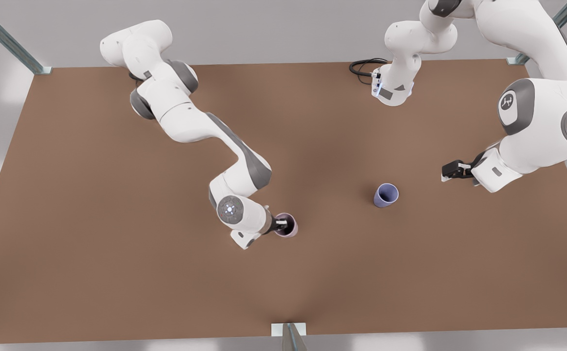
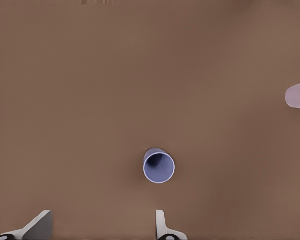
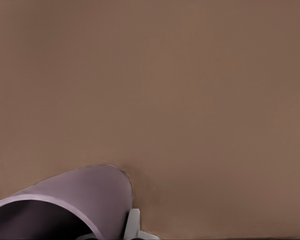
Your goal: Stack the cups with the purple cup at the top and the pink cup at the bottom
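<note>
The pink cup (image 1: 287, 225) stands upright on the brown table (image 1: 118, 273), at about the centre in the front view. My right gripper (image 1: 280, 224) is shut on its rim. One finger (image 3: 132, 224) presses the outer wall of the pink cup (image 3: 89, 195), and the other is hidden inside. The purple cup (image 1: 386, 195) stands upright and alone, to the front view's right of the pink one. My left gripper (image 1: 451, 170) hovers open further right, apart from it. In the left wrist view the purple cup (image 2: 159, 166) lies beyond the spread fingers (image 2: 162, 226), and the pink cup (image 2: 298, 95) sits at the edge.
A black cable (image 1: 364, 66) coils at the base of the arm at the table's far edge. Metal frame posts (image 1: 288, 336) stand at the near edge and at the far corners. Bare table surface separates the two cups.
</note>
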### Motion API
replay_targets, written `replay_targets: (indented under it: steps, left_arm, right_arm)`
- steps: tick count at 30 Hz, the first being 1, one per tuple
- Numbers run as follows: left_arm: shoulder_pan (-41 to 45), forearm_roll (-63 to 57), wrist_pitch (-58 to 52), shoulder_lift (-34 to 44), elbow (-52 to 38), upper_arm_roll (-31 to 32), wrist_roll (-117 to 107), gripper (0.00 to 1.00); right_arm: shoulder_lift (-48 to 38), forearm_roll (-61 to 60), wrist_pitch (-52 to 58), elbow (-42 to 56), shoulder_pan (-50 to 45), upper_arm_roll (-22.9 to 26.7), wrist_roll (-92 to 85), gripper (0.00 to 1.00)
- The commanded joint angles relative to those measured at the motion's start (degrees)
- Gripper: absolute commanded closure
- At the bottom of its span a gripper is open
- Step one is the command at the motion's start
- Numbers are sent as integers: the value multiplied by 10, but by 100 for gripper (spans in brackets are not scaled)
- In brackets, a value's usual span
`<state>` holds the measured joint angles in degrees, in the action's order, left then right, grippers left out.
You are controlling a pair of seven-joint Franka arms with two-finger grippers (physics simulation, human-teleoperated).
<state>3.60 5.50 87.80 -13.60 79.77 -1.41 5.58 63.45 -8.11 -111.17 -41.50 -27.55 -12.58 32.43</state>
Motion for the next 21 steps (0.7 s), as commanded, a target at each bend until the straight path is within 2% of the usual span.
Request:
replay_targets:
  steps: [1, 8, 10, 11, 14, 15, 16, 17, 18, 21]
  left_arm:
    - [0, 0, -1, -2, 3, 0, -2, 0]
    - [7, -5, -6, -3, 14, 10, -21, 0]
    - [17, -5, 18, 0, 43, 9, -22, 0]
    - [36, -5, 71, 1, 79, 9, -44, 0]
    - [61, -5, 110, 10, 149, 9, -172, 0]
    - [69, -5, 128, 18, 179, 9, -184, 0]
    - [73, -5, 147, 17, 194, 9, -187, 0]
    - [74, -5, 178, 12, 210, 9, -187, 0]
    - [74, -4, 215, 7, 231, 9, -187, 0]
    - [74, -3, 278, -3, 272, 9, -186, 0]
  right_arm:
    - [9, -3, -53, 1, -16, -5, 518, 79]
    - [26, 19, -31, 1, -55, 0, 540, 79]
    - [28, 42, -18, -2, -58, 0, 537, 79]
    - [30, 56, -12, -2, -58, 0, 536, 79]
    - [32, 74, -1, -2, -60, -2, 531, 79]
    - [33, 74, 2, -2, -60, -5, 532, 74]
    - [33, 73, 7, -2, -60, -6, 532, 46]
    - [34, 74, 7, -2, -60, -6, 533, 12]
    - [34, 75, 6, -2, -65, -3, 533, 0]
    - [37, 75, 0, -3, -84, 10, 532, 0]
